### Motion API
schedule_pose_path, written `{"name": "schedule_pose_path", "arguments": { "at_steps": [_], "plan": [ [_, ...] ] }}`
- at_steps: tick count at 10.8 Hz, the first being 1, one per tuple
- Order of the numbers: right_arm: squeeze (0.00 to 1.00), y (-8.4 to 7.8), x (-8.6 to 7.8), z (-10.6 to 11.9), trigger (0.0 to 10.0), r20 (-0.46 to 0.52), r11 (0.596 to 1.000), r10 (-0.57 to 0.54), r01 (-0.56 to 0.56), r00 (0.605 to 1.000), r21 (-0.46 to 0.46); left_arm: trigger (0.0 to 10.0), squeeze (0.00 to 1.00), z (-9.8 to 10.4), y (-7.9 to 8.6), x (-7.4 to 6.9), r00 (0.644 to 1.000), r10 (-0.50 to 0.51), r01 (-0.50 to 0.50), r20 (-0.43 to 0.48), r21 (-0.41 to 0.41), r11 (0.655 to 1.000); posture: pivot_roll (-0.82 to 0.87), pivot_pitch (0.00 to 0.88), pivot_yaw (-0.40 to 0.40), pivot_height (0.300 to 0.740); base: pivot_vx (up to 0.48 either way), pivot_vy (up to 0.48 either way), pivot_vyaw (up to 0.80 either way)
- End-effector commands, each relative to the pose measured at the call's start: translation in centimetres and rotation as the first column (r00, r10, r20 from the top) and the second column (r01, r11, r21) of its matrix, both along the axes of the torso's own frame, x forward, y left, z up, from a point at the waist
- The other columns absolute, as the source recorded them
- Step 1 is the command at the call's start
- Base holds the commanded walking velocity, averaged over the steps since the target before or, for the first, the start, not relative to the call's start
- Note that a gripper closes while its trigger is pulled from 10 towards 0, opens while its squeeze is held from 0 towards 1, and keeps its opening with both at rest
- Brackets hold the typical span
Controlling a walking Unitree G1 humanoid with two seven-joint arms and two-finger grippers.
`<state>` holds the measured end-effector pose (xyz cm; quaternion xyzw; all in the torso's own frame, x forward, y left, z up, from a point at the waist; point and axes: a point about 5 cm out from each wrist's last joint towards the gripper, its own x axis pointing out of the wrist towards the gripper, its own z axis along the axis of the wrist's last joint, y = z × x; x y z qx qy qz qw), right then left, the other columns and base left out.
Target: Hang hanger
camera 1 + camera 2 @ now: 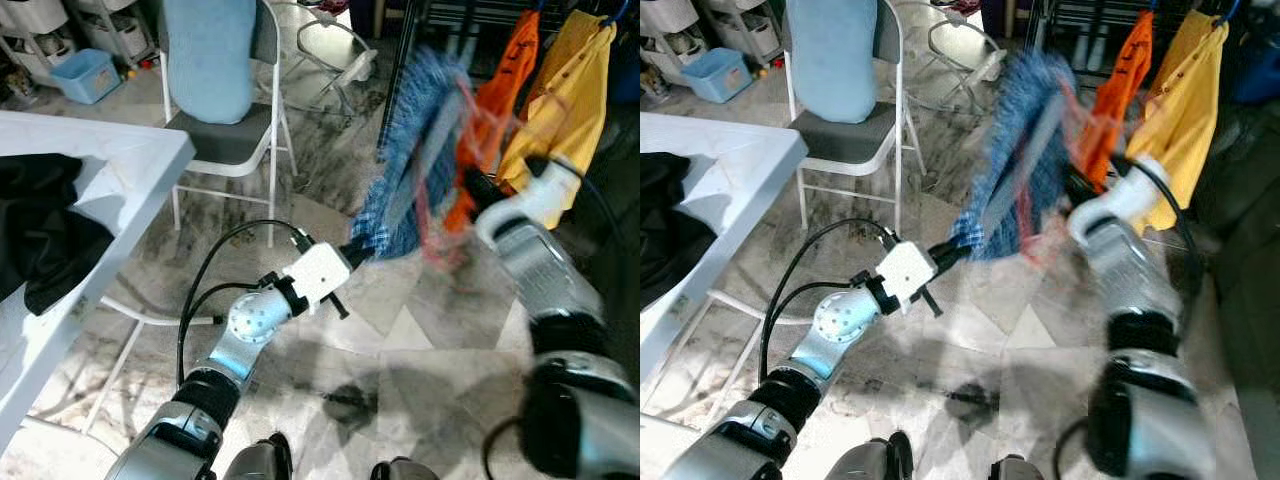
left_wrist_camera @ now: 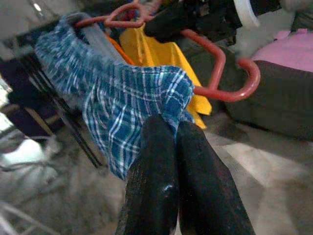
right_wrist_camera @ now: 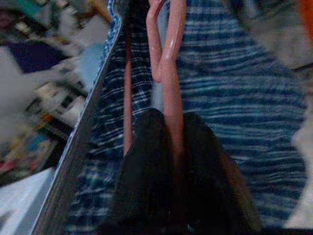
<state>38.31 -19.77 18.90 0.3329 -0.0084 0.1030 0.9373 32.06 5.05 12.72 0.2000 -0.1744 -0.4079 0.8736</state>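
Beside the rack, both grippers (image 2: 168, 128) (image 3: 168, 132) apparently clamped on shirt (image 1: 415, 160) and hanger (image 2: 220, 73).

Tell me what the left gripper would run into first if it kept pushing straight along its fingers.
Judging loosely, the left gripper, shut on the blue plaid shirt, would press further into it, then probably meet the red hanger.

A home laundry corner is showing: marble floor (image 1: 440, 330), folding chair (image 1: 225, 140), storage bins (image 1: 85, 75), shirts (image 1: 560, 110) hanging on a rack.
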Motion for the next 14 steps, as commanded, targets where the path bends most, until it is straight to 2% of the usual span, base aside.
{"name": "schedule_pose_path", "arguments": {
  "at_steps": [1,2,3,4,5,6,7,9,11,12,14],
  "plan": [
    [0.0,0.7,-0.2,0.3,10.0,0.009,0.999,0.039,-0.039,0.999,0.014,10.0,0.0,0.6,0.2,0.3,0.997,0.023,-0.026,0.074,0.04,0.999,-0.05,0.13,0.014,0.74,0.0,0.0,0.0],
    [0.0,0.8,-0.4,-0.4,10.0,-0.005,0.999,0.036,-0.036,0.999,0.011,10.0,0.0,1.1,0.7,0.7,0.994,0.055,-0.059,0.099,0.037,0.998,-0.05,0.13,0.012,0.74,0.0,0.0,0.0],
    [0.0,0.3,-0.6,-1.3,10.0,-0.041,0.999,-0.003,0.004,0.999,0.041,10.0,0.0,1.5,1.2,1.0,0.987,0.087,-0.094,0.134,0.045,0.995,-0.05,0.131,0.013,0.74,0.0,0.0,0.0],
    [0.0,-0.4,-1.1,-2.3,10.0,-0.083,0.998,-0.035,0.039,0.996,0.055,10.0,0.0,1.9,1.8,1.3,0.969,0.113,-0.134,0.218,0.083,0.988,-0.05,0.132,0.015,0.74,0.0,0.0,0.0],
    [0.0,-0.3,-1.4,-3.5,10.0,-0.148,0.998,-0.031,0.04,0.988,0.057,10.0,0.0,2.6,2.4,1.7,0.947,0.17,-0.195,0.274,0.064,0.979,-0.05,0.134,0.015,0.74,0.0,0.0,0.0],
    [0.0,0.1,-1.7,-4.5,10.0,-0.187,0.999,-0.011,0.017,0.982,0.028,10.0,0.0,3.2,2.8,2.0,0.933,0.203,-0.226,0.299,0.044,0.973,-0.05,0.134,0.016,0.74,0.0,0.0,0.0],
    [0.0,2.0,-2.5,-6.5,10.0,-0.244,0.993,0.111,-0.12,0.963,-0.021,10.0,0.0,4.5,3.2,2.6,0.899,0.252,-0.274,0.357,0.011,0.962,-0.05,0.134,0.018,0.74,0.0,0.0,0.0],
    [0.0,3.2,-3.9,-9.4,10.0,-0.333,0.979,0.156,-0.19,0.93,-0.072,10.0,0.0,5.9,3.5,3.1,0.865,0.271,-0.296,0.423,-0.008,0.955,-0.05,0.136,0.021,0.74,0.0,0.0,0.0],
    [0.0,4.3,-5.9,-12.2,10.0,-0.419,0.939,0.243,-0.321,0.875,-0.126,10.0,0.0,6.5,3.6,3.4,0.834,0.265,-0.306,0.485,0.007,0.952,-0.05,0.143,0.024,0.74,0.0,0.0,0.0],
    [0.0,4.6,-6.3,-12.9,10.0,-0.439,0.927,0.261,-0.351,0.859,-0.134,10.0,0.0,6.6,3.5,3.3,0.831,0.252,-0.295,0.496,0.008,0.955,-0.05,0.144,0.022,0.74,0.0,0.0,0.0],
    [0.0,4.3,-6.4,-14.2,10.0,-0.481,0.938,0.226,-0.322,0.847,-0.128,10.0,0.0,5.9,1.7,1.6,0.856,0.103,-0.138,0.506,0.032,0.99,-0.04,0.145,0.02,0.74,0.0,0.0,0.0]
  ]
}}
